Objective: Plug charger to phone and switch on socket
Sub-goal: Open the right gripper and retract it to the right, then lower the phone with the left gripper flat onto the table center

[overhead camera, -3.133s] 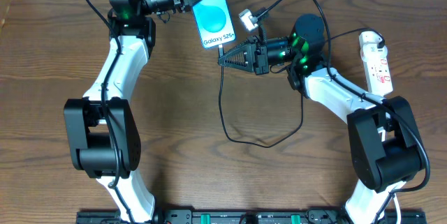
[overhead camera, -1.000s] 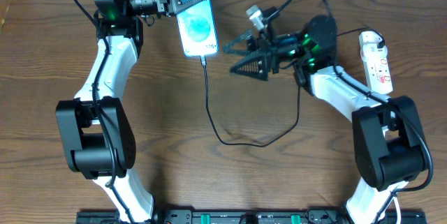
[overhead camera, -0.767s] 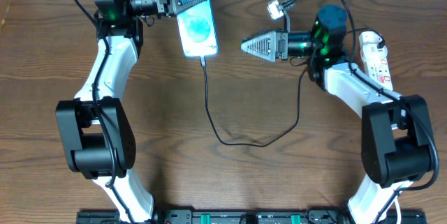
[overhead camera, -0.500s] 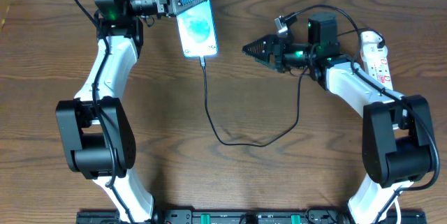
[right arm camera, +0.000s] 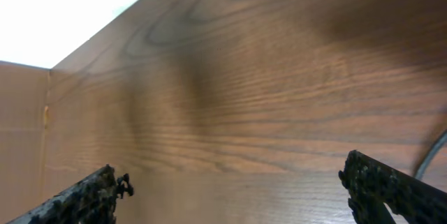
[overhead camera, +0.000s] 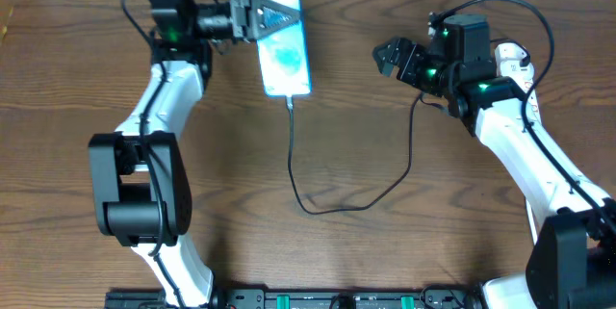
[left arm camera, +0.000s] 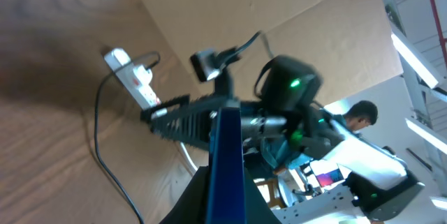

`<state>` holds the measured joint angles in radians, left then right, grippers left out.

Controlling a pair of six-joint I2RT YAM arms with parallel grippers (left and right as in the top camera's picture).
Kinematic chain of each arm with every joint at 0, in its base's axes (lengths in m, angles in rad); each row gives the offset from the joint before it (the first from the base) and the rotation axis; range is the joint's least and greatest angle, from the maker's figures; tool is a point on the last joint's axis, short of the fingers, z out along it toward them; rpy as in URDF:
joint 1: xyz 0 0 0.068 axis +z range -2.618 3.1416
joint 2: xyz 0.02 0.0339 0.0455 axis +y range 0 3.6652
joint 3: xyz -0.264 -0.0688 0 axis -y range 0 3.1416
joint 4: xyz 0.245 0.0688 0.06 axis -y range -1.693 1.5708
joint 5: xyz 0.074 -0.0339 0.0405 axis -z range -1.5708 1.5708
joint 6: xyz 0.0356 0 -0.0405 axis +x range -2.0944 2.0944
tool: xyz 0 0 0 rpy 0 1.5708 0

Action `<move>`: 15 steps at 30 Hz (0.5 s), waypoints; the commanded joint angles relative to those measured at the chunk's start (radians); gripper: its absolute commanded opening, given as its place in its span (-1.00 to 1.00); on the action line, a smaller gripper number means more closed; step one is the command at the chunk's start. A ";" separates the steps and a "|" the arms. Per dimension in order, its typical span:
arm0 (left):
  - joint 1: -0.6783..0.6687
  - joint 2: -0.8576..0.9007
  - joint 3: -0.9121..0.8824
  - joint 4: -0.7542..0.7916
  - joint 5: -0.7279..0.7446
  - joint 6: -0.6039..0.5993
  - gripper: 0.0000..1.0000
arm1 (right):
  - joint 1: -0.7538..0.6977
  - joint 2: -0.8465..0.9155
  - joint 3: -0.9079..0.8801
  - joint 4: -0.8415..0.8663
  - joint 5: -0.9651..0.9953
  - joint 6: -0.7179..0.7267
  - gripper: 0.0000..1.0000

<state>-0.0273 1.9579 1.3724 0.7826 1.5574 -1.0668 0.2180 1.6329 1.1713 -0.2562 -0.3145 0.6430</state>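
My left gripper (overhead camera: 262, 20) is shut on the top end of the phone (overhead camera: 286, 47), whose blue screen faces up near the table's far edge. The black charger (overhead camera: 332, 205) is plugged into the phone's lower end, loops across the wood and climbs toward the right arm. The right gripper (overhead camera: 388, 57) hangs open and empty, well to the right of the phone. Behind the right arm only the white end of the socket (overhead camera: 510, 56) shows. In the left wrist view the phone (left arm camera: 225, 140) stands edge-on between the jaws of the left gripper (left arm camera: 225, 203), with the socket (left arm camera: 131, 76) far off. In the right wrist view the right gripper (right arm camera: 237, 196) shows spread fingertips (right arm camera: 84, 199) over bare wood.
Cardboard walls stand at the table's left and right sides. The charger's loop lies on the middle of the table. The right arm's own cables (overhead camera: 500, 6) arch above its wrist near the socket.
The right gripper has left the plug in the phone and swung back to the right, toward the socket. The left gripper has carried the phone a little toward the table's near edge.
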 commanded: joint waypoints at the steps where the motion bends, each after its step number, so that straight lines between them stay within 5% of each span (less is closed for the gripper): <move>1: -0.040 -0.010 -0.069 0.003 -0.074 0.065 -0.86 | 0.000 -0.011 0.005 -0.006 0.062 -0.031 0.99; 6: -0.073 -0.009 -0.161 -0.139 -0.224 0.125 -0.85 | 0.000 -0.011 0.005 -0.018 0.062 -0.031 0.99; 15: -0.126 -0.009 -0.182 -0.786 -0.629 0.495 -0.85 | 0.000 -0.011 0.005 -0.025 0.062 -0.032 0.99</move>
<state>-0.1246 1.9583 1.1835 0.0959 1.1374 -0.7311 0.2184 1.6314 1.1713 -0.2779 -0.2642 0.6308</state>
